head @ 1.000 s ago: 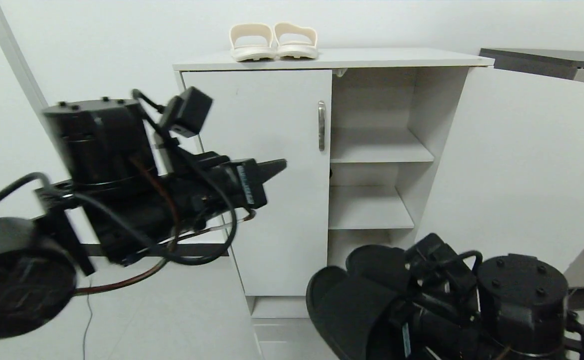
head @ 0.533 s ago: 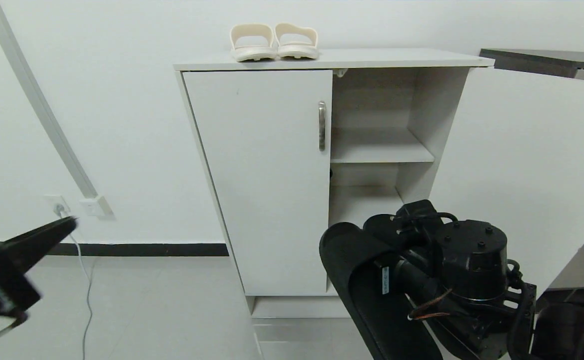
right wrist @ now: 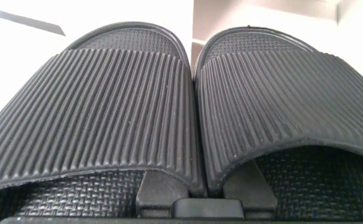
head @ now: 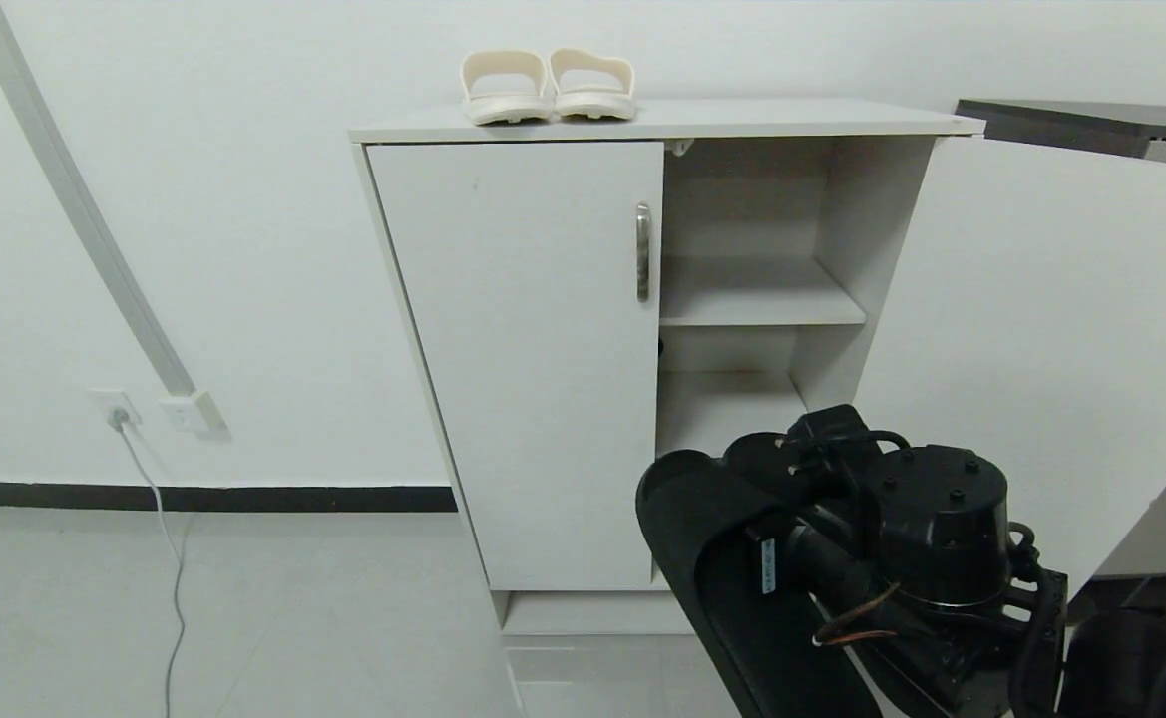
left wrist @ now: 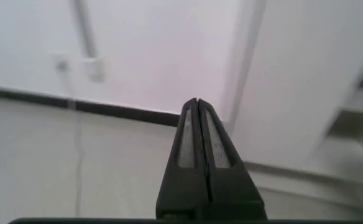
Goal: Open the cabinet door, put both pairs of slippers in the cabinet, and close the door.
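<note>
- Black slippers (right wrist: pixel 132 112): the pair is clamped in my right gripper (right wrist: pixel 200 196). One of my fingers (right wrist: pixel 153 186) sits under each strap, and the adjoining inner edges of the two slippers are pinched between them.
- Orientation: the slippers lie side by side, straps toward my wrist camera. Their long axis runs straight out from my fingers, heels trailing back toward me and toes ahead.
- Position: in the head view the pair (head: pixel 732 568) is held low in front of the cabinet (head: pixel 503 349), on its open side, with the toes aimed at the opening.
- Target: the open door (head: pixel 1041 329) is swung wide to my right. The lower shelf (head: pixel 732 409) lies just beyond and above the toes, and the upper shelf (head: pixel 757 294) is higher again. Both shelves are bare.
- Judgement: the coming move is a forward push along the slippers' own axis, raised enough for the toes to pass the shelf edge. My right arm is the nearer one and carries the load.
- Left gripper (left wrist: pixel 197 109): its fingers are pressed together on nothing, and it faces the floor and wall beside the closed door.
- Cream slippers (head: pixel 548 85): the pair is on the cabinet top (head: pixel 792 118), well apart from both grippers and not yet stowed.
</note>
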Controlling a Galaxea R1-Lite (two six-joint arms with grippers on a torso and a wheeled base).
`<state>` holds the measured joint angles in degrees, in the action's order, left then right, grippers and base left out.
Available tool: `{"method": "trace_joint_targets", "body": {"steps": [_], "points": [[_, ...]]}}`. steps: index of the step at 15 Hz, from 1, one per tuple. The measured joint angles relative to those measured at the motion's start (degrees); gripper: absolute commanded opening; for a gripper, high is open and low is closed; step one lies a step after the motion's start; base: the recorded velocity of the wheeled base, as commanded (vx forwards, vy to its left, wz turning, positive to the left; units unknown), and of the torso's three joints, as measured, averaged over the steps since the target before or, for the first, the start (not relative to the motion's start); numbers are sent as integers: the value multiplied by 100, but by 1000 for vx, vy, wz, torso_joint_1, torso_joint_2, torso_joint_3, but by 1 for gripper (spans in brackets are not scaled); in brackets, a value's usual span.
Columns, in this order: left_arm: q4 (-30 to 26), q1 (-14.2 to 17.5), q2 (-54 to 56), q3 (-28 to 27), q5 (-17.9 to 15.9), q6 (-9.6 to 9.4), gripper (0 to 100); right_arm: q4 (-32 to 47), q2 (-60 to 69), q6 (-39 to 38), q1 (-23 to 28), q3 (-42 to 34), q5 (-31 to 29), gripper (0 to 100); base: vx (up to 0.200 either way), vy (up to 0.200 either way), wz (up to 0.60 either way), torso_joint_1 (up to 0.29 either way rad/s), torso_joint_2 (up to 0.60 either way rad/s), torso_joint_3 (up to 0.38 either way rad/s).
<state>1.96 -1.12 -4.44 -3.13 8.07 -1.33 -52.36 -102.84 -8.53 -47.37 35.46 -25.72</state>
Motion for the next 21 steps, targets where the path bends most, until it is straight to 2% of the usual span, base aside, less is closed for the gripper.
{"method": "trace_joint_targets", "body": {"steps": [2,3,8,11,12,20,21], "points": [[-276,85,262,234,-883,-77,0,0,-11,0,0,-16,7,0,0,0,0,0,0,0],[-234,102,328,265,-1063,-101,0,-5,-16,0,-1,-16,5,0,0,0,0,0,0,0],[-212,122,441,311,-1113,-28,0,0,-129,-79,82,91,-228,0,0,0,0,0,0,0],[-207,119,451,313,-1108,-20,0,0,-556,-273,258,475,-1391,0,0,0,0,0,0,0],[-210,119,453,313,-1108,-12,0,-5,-713,-299,325,624,-1610,0,0,0,0,0,0,0],[-215,122,453,313,-1104,2,0,-9,-1157,-318,410,789,-1677,0,0,-200,0,1,4,1],[-212,117,453,313,-1107,2,0,-16,-1185,-321,396,789,-1675,0,0,0,0,0,0,0]]}}
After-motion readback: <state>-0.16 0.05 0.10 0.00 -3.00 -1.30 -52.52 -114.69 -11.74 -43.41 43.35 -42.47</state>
